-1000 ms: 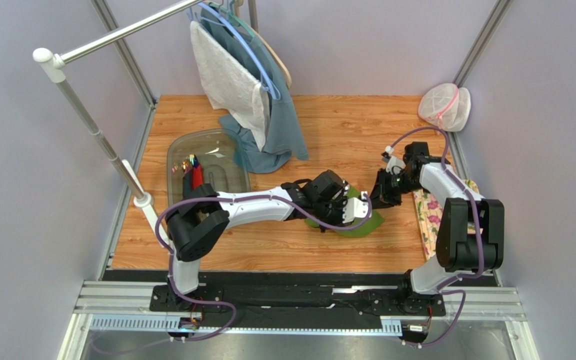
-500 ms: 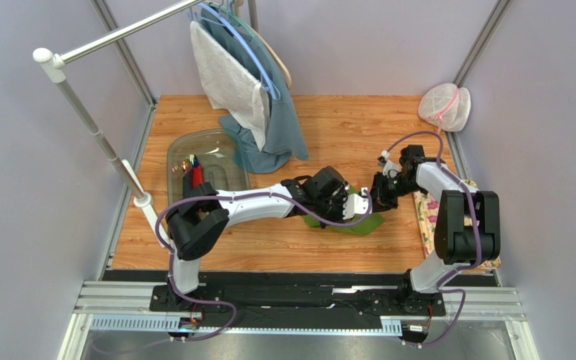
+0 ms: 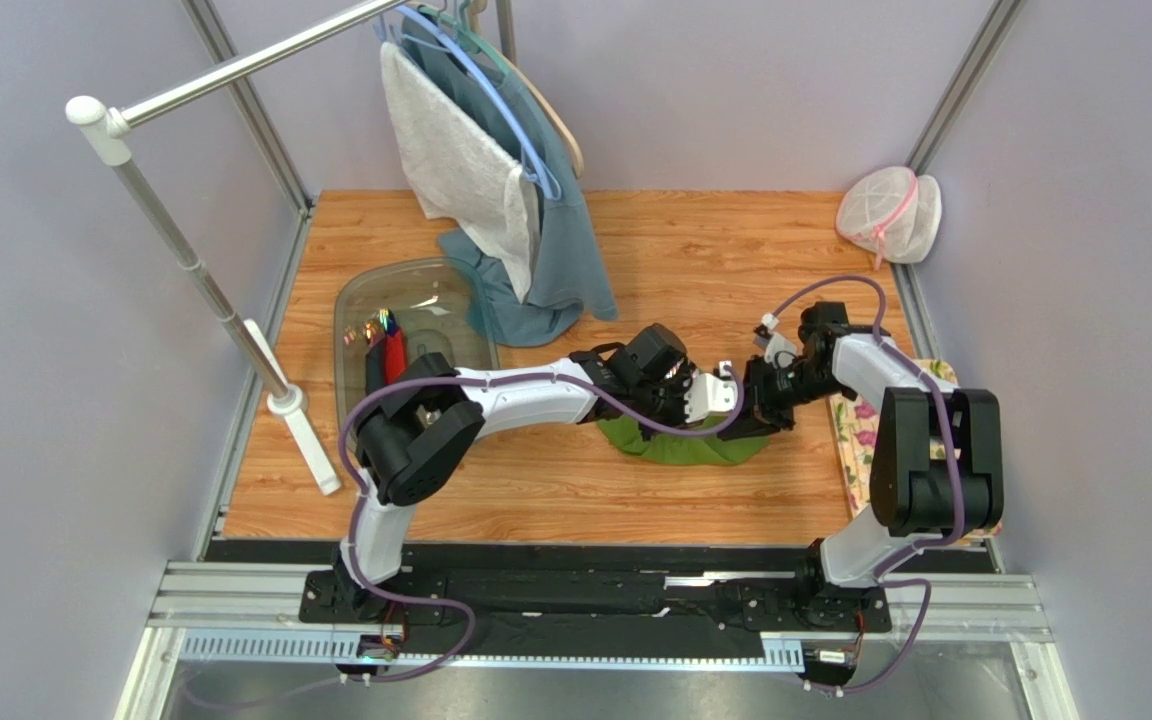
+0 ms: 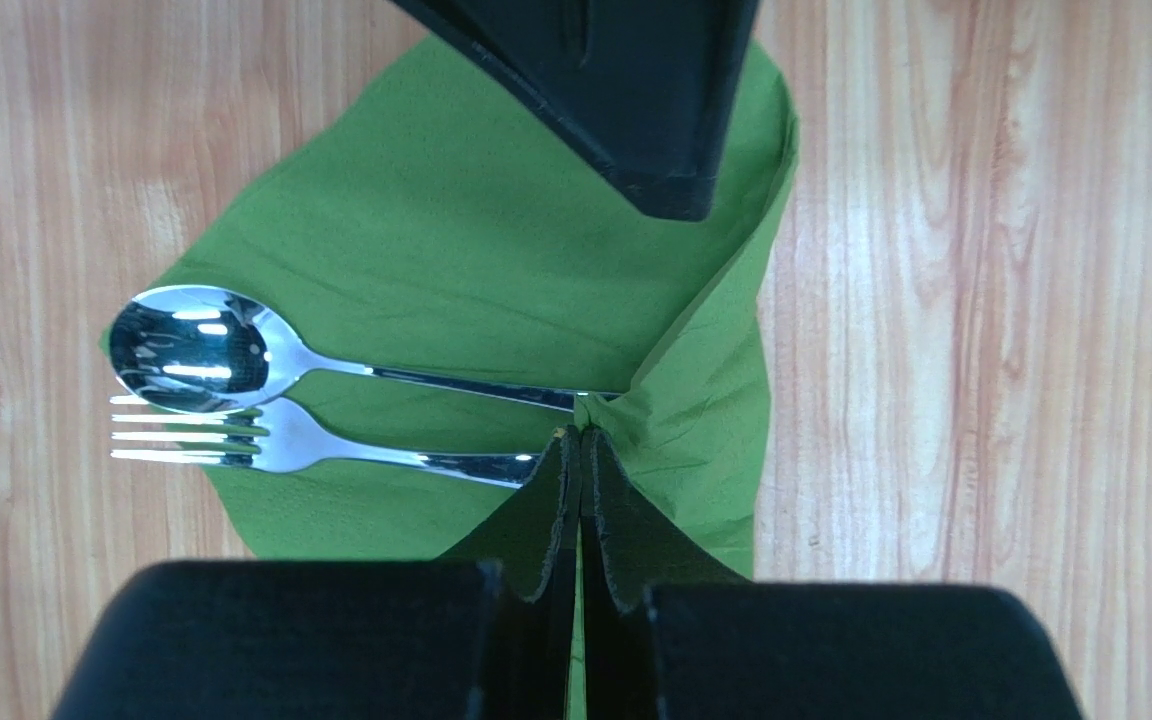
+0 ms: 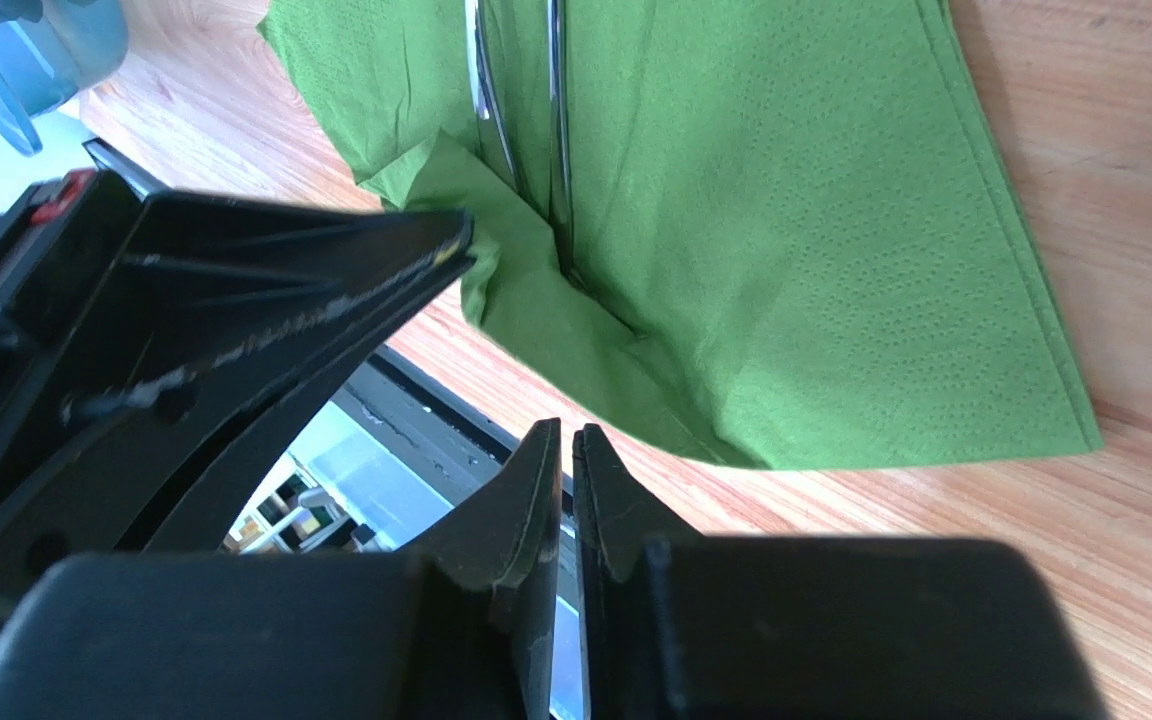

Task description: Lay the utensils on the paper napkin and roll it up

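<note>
Left wrist view has the spoon point(image 4: 199, 348) and fork point(image 4: 237, 435) lying side by side on the paper napkin point(image 4: 462, 270), the tines reaching onto bare wood, so the placing step looks done. The left gripper point(image 4: 582, 450) is pressed together on a raised fold of the napkin at the handle ends. I judge the rolling barely begun, as most of the sheet lies flat. The right gripper point(image 5: 567, 450) has its fingers slightly open with nothing between them, just beside the napkin's edge.

The napkin sits a little right of the tabletop's point(image 3: 687, 255) middle, nearer the near edge. The surface is wood-grain, with pale lilac walls around it. A clear plastic tub point(image 3: 349, 300) stands by the left edge, a flowered mat point(image 3: 856, 428) lies along the right edge, and a mesh bag point(image 3: 887, 213) is at the far right corner. A teal garment point(image 3: 560, 255) hangs from a clothes rail point(image 3: 237, 68) over the far edge.
</note>
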You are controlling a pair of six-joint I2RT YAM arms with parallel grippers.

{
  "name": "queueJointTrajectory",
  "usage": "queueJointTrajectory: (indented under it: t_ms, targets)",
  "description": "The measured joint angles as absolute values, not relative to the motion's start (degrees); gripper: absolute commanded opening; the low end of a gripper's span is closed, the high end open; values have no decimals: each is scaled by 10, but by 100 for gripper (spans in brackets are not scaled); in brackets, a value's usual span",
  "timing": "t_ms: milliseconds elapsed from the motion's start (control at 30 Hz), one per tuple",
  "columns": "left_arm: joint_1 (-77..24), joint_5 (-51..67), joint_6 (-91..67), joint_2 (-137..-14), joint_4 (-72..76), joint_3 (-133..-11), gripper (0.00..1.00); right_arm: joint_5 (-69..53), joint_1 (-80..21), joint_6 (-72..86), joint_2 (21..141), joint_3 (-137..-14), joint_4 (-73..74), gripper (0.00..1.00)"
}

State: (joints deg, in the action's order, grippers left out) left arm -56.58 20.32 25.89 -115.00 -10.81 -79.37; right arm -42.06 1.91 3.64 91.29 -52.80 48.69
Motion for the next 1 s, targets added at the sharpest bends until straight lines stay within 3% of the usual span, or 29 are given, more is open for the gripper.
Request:
queueJointTrajectory:
  t_ms: [200,500,600,667,733,767,900,1000]
  targets:
    - [-563,189,259,-1167,-100,-804,0,-425,15,39,928,-526,486,11]
    - [-562,179,258,-1169,-78,-812,3,-423,4,51,948,-526,479,19]
    - [-562,179,256,-1171,-78,-813,16,-418,-4,53,957,-526,473,18]
    - [-561,178,252,-1173,-79,-817,34,-409,-12,54,968,-526,471,18]
    - [-557,179,238,-1173,-79,-819,42,-401,-17,54,980,-526,469,16]
    - [-555,179,233,-1172,-79,-820,58,-397,-18,54,985,-526,468,16]
    - [-542,186,179,-1148,-84,-801,62,-377,-18,55,1007,-526,466,14]
    - [-533,199,132,-1089,-95,-757,56,-363,-18,57,1010,-527,466,14]
